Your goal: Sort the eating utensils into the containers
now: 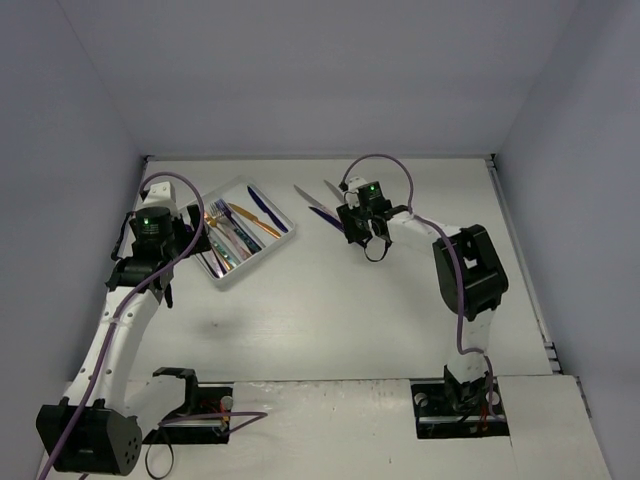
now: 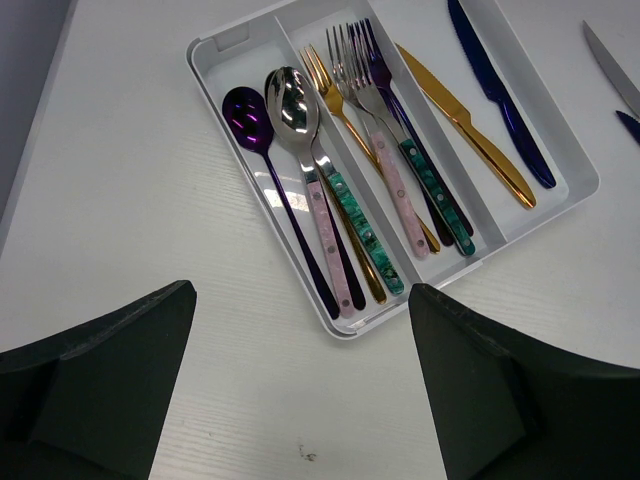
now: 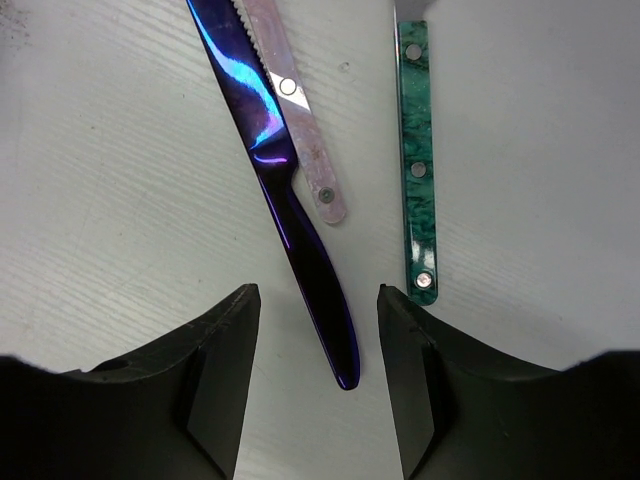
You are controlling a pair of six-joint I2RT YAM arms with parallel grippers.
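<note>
While left hand [image 2: 300, 300] and right hand [image 3: 318, 300] gape, tray [image 2: 203, 58] holds spoons [image 2: 290, 108], forks [image 2: 358, 85], knives [image 2: 468, 118]

My view from the remote desk: a white, faintly grained table [image 1: 330, 320] enclosed by a plain grey back wall [image 1: 320, 70], left wall [image 1: 50, 150] and right wall [image 1: 590, 150], lit softly and evenly.

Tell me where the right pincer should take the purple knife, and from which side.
Probably the slim handle near its rounded end, from above at a slant, the right pincer spanning its width. The purple knife lies flat; the pink-handled knife crowds its blade, but the handle end is free.
</note>
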